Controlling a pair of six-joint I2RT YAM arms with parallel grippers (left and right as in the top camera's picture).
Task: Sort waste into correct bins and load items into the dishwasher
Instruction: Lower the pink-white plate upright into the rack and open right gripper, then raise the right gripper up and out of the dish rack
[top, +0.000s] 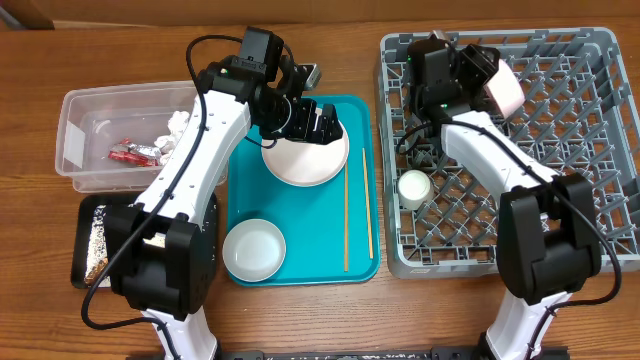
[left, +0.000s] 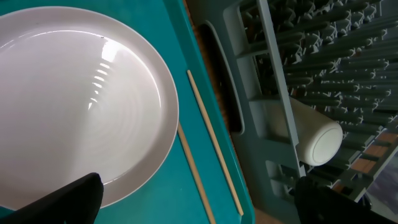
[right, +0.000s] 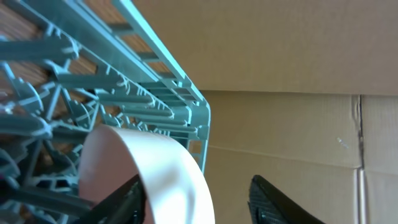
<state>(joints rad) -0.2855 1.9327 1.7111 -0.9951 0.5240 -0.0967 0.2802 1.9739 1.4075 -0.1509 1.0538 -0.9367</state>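
My left gripper (top: 305, 120) is open above the teal tray (top: 300, 210), over the rim of a pale round plate (top: 305, 158). In the left wrist view my open left jaws (left: 196, 202) span the plate (left: 74, 99) rim and two wooden chopsticks (left: 214, 149). A white bowl (top: 253, 248) and the chopsticks (top: 346, 220) lie on the tray. My right gripper (top: 482, 75) is open inside the grey dish rack (top: 600, 40). A pale pink dish (top: 505, 92) stands on edge against one of its fingers (right: 155, 174). A white cup (top: 413, 188) lies in the rack.
At the left, a clear tub (top: 110, 95) holds a red wrapper (top: 130, 152) and a white tissue (top: 178, 125). A black tray (top: 85, 210) at the front left holds rice-like grains (top: 97, 245). Cardboard stands behind the rack (right: 280, 62).
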